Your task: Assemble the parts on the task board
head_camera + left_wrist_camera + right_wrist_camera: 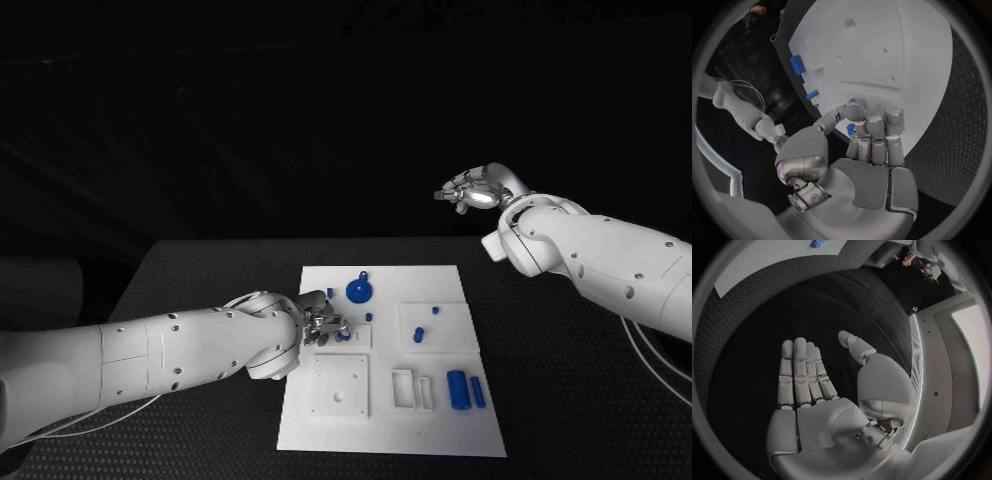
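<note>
1. Currently, the left hand (320,322) rests at the left edge of the task board (433,440), fingers (873,125) curled around a small blue part (850,129).
2. Right hand (476,190) is raised in the upper right of the frame, fingers (801,370) spread flat, holding nothing.
3. Other blue parts (464,388) lie on the board, at frame centre on the desk (577,400).

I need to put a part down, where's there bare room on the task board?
The task board is bare along its near edge, below the square plate and the blue cylinders. It is crowded around the left hand and the blue disc.
</note>
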